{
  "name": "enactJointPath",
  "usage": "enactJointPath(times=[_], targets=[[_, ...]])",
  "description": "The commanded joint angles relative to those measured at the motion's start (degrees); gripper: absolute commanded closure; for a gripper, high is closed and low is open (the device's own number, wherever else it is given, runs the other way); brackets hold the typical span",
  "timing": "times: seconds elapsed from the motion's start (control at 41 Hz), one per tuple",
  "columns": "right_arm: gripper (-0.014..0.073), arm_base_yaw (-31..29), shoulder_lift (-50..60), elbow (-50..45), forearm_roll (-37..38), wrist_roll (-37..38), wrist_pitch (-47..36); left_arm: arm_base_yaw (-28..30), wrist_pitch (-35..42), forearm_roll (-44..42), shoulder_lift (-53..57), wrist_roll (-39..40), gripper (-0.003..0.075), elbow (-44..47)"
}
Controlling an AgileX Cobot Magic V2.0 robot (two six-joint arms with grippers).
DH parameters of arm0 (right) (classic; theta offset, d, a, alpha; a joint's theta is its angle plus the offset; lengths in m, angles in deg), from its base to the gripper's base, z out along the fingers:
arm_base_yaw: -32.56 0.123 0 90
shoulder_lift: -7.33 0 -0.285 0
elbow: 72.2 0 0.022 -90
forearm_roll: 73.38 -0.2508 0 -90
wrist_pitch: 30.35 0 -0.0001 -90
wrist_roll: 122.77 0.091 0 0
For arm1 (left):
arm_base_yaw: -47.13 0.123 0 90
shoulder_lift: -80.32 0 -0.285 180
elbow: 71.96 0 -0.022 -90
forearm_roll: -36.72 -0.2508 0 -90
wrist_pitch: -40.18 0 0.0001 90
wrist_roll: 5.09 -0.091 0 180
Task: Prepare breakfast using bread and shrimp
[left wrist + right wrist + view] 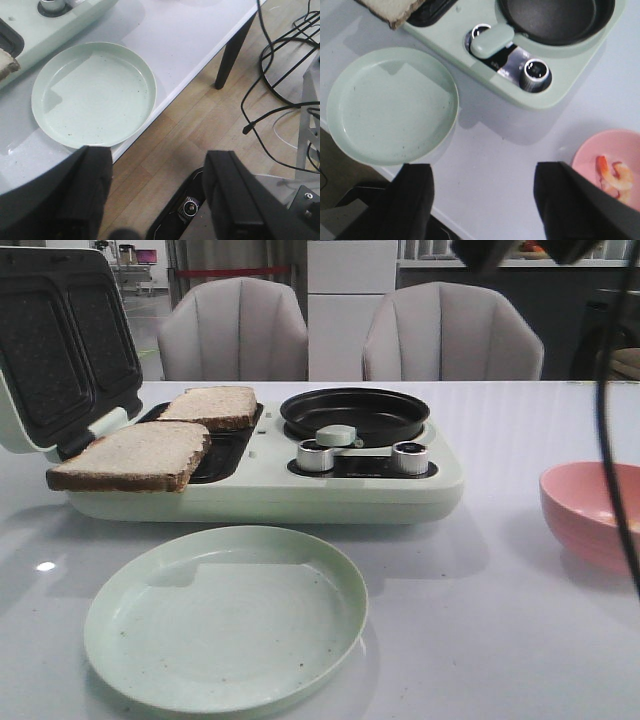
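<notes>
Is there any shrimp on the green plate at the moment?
No, the plate is bare; the shrimp lie in the pink bowl.

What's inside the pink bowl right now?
The right wrist view shows shrimp in the pink bowl. The right gripper's finger covers part of the bowl, so I cannot count them.

Two bread slices are sitting on the open sandwich press of the pale green breakfast maker: the nearer one is overhanging its front-left edge, the other is lying just behind. Lid is standing open at left. Black pan is sitting right of the bread. Green plate is lying in front, pink bowl well off right.
</notes>
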Motion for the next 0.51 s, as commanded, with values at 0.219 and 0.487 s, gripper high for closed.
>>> enactJointPath(times=[0.219,0.487], targets=[[0.0067,-0.1,14.3,-12.7,1.0,1.6,-4.3,-0.3,3.5,-1.5,0.0,-0.1,0.0265,-1.5],[0.0067,-0.1,17.7,-14.3,0.9,1.6,-2.8,-0.2,-11.2,-7.1,-6.4,0.1,0.0265,-7.4]])
